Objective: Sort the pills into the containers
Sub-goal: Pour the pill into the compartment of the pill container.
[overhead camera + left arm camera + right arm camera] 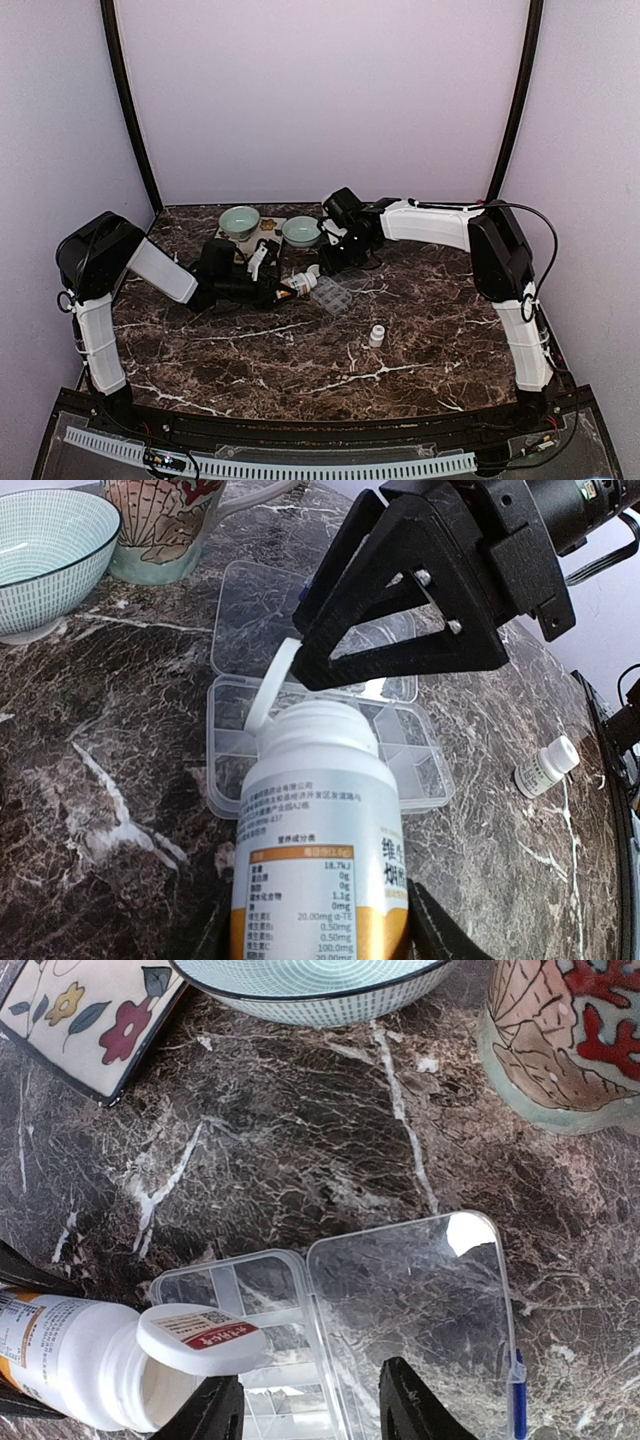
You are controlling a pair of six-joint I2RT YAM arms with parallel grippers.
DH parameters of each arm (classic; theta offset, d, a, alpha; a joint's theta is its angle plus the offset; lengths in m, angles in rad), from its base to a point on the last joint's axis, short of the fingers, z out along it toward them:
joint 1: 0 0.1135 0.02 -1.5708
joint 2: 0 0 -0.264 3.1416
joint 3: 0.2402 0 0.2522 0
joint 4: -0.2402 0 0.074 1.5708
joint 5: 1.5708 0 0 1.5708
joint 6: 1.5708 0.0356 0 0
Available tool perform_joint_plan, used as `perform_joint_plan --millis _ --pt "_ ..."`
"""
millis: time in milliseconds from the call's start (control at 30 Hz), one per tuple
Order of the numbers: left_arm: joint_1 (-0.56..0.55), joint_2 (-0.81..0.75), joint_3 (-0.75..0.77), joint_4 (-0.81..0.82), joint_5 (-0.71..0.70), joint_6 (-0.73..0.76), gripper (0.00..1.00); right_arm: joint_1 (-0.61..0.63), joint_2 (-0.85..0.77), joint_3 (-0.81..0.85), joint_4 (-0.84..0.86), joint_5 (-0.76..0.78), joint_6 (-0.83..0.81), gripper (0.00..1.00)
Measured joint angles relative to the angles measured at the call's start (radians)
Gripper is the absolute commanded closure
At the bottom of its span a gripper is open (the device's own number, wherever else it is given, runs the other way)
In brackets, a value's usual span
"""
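Observation:
The clear organiser box (425,770) lies open on the marble, its lid (250,610) flat beside it; it also shows in the top view (332,296) and the right wrist view (255,1285). Its compartments look empty and no loose pills show. My left gripper (320,925) is shut on a white pill bottle (320,830) with an orange label, tilted mouth-first over the box. The bottle's flip cap (195,1338) is hinged open. My right gripper (310,1410) is open just above the box, one finger (215,1410) against the cap.
Two pale green bowls (240,220) (301,231), a shell-patterned mug (570,1030) and a flowered tile (80,1010) stand behind the box. A small white vial (377,336) stands alone to the front right.

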Motion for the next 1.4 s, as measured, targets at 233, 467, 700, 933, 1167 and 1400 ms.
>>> perform_joint_plan --millis 233,467,700,933,1167,1400 --pt "-0.007 -0.006 0.011 -0.051 -0.014 0.028 1.0 0.0 0.011 0.016 0.0 -0.003 0.0 0.53" --pt "-0.008 -0.038 0.024 -0.087 -0.032 0.046 1.0 0.0 0.013 0.02 0.0 -0.004 0.0 0.53" --pt "-0.012 -0.039 0.045 -0.128 -0.043 0.067 1.0 0.0 0.013 0.02 0.001 -0.004 0.0 0.53" --pt "-0.017 -0.045 0.058 -0.179 -0.061 0.087 1.0 0.0 0.013 0.02 0.0 -0.005 0.0 0.53" --pt "-0.018 -0.071 0.074 -0.214 -0.068 0.105 1.0 0.0 0.013 0.02 0.001 -0.007 0.0 0.53" --pt "-0.02 -0.071 0.09 -0.253 -0.081 0.12 1.0 0.0 0.013 0.02 0.001 -0.008 0.0 0.53"
